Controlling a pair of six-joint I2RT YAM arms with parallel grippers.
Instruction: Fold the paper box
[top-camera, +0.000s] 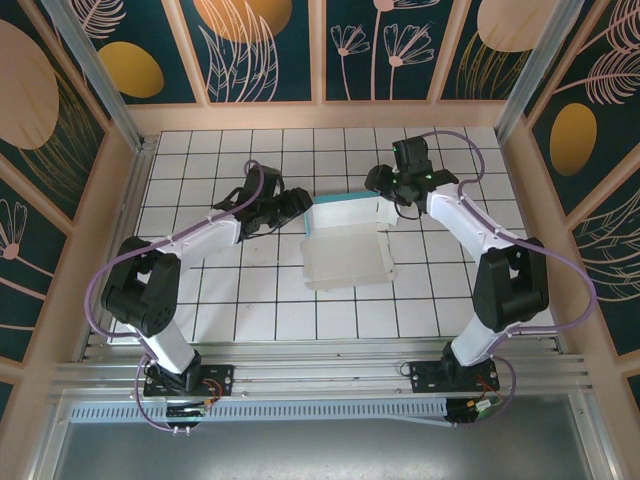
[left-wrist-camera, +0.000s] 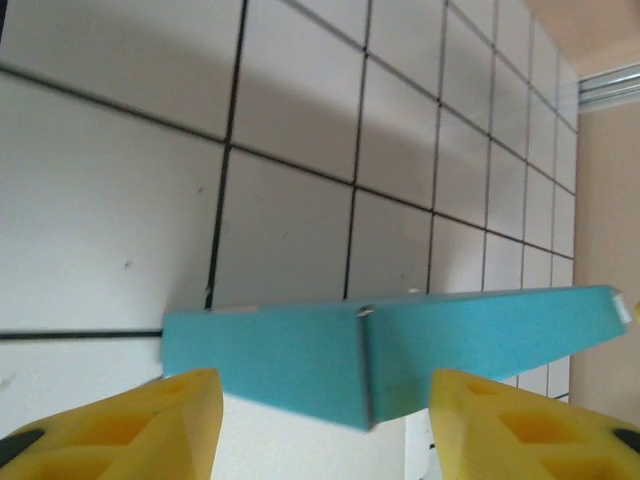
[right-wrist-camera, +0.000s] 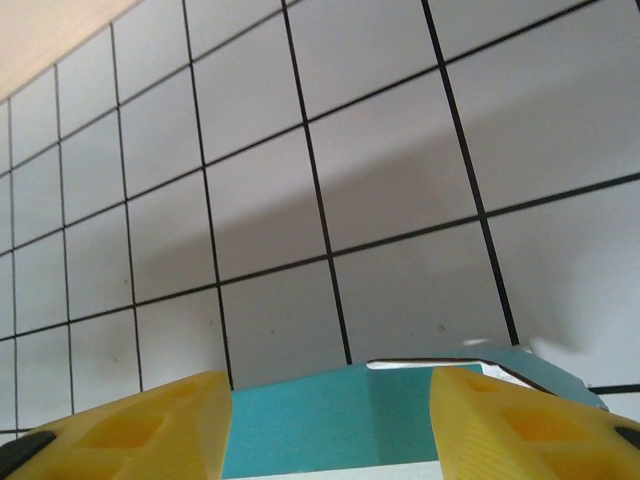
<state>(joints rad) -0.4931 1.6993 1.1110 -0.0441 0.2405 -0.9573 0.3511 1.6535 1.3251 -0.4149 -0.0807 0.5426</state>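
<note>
At the left, the black left gripper has its 2 yellow fingers spread at the left end of the paper box. The box is a thin cardboard sheet, pale whitish-grey inside and turquoise outside, lying mid-way across the white tiled table. In the left wrist view the raised turquoise wall sits between the fingers with a gap on each side, so nothing is pinched. The pale base panel lies flat in front of that wall, on the side toward the arms. At the right, the black right gripper is also spread, at the wall's right end. I cannot tell whether its pads touch the cardboard.

The step in hand looks like squaring up the back wall and its end flaps. To do it well, I judge that both grippers should work the 2 ends together. They should press along the crease rather than mid-panel, so the thin card bends at the score and neither buckles nor slides on the smooth tiles.
</note>
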